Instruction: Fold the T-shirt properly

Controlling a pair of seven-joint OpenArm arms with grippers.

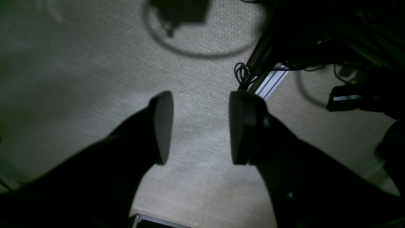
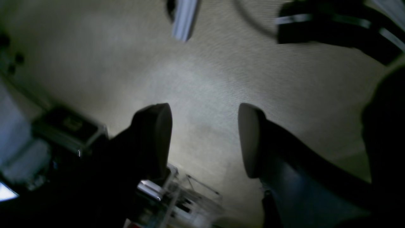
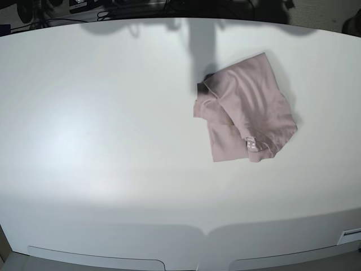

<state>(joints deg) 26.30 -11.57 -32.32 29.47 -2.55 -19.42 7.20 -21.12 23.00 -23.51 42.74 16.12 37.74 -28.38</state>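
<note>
I am seeing the T-shirt lying loosely bunched on the white tabletop. I am holding the left claw and right claw parted, both empty. A hasty pinch is risking catching several layers, skewing the fold.

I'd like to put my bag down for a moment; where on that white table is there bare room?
The whole left half of the table is bare, as is the broad strip along the near edge. The only thing on it is the T-shirt, bunched right of centre toward the far edge; a narrower bare margin lies on its right.
</note>
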